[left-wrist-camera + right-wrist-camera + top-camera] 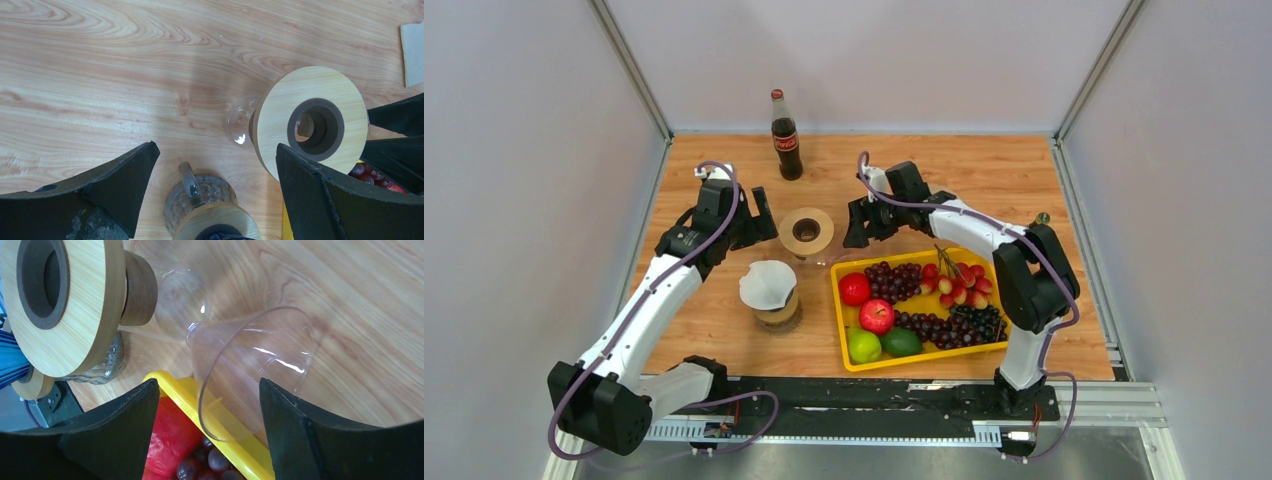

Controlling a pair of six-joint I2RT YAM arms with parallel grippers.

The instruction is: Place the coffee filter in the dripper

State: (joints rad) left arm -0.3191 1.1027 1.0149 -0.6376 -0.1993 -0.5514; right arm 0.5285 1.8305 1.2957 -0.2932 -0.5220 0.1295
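Note:
The dripper [806,231], a wooden ring with a dark hole and a clear cone, has its ring upright and its cone tipped over on the table. A white coffee filter [767,283] sits on top of a glass mug [780,313] in front of it. My left gripper [762,225] is open and empty just left of the dripper. In the left wrist view [215,185] the mug [200,200] shows between its fingers and the wooden ring [310,120] is at the right. My right gripper [856,228] is open and empty. In its wrist view [207,432] the clear cone [255,365] opens toward the jaws.
A yellow tray [838,320] of apples, grapes, limes and cherries lies right of the mug; its corner [175,390] is under the cone's mouth. A cola bottle [785,136] stands at the back. Grey walls close in the table on both sides.

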